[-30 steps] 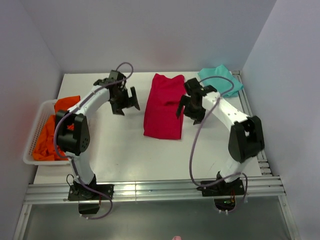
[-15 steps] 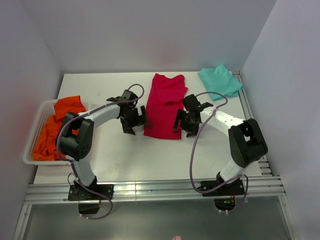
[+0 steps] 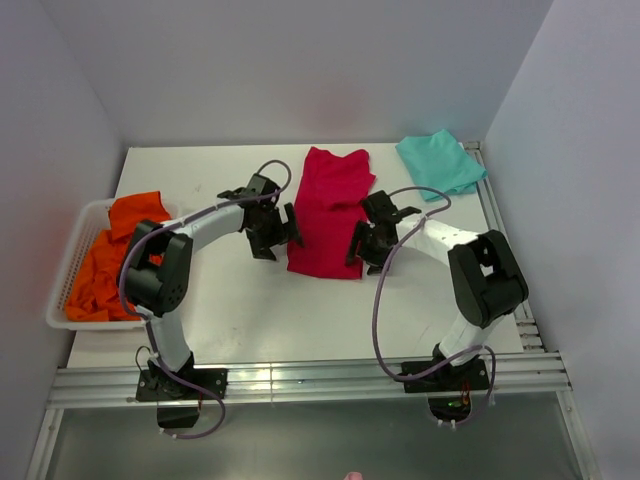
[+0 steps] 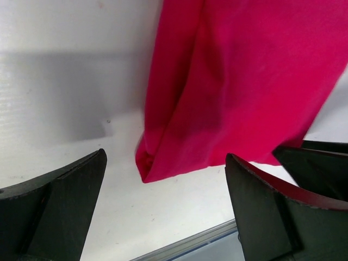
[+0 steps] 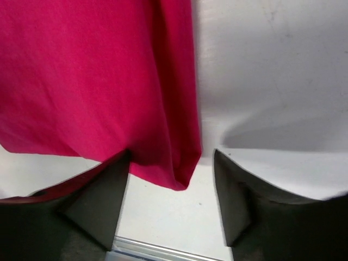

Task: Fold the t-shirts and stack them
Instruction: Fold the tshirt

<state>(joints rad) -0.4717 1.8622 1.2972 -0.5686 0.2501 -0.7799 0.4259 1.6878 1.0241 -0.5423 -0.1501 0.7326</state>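
A crimson-red t-shirt point(image 3: 328, 210), folded into a long strip, lies in the middle of the white table. My left gripper point(image 3: 278, 235) is open at its near left corner; that corner point(image 4: 157, 163) lies between the fingers. My right gripper point(image 3: 362, 245) is open at the near right corner point(image 5: 179, 174), which lies between its fingers. The red cloth also fills the top of both wrist views point(image 4: 244, 81) point(image 5: 92, 76). A folded teal-green t-shirt point(image 3: 440, 162) lies at the back right. Orange garments point(image 3: 110, 255) fill the basket at the left.
A white slatted basket point(image 3: 62, 290) stands at the table's left edge. A metal rail point(image 3: 300, 385) runs along the near edge. Walls close in the back and both sides.
Both arms have come down and towards the near end of the red t-shirt; the grippers now sit at its two near corners. The shirts have not moved.
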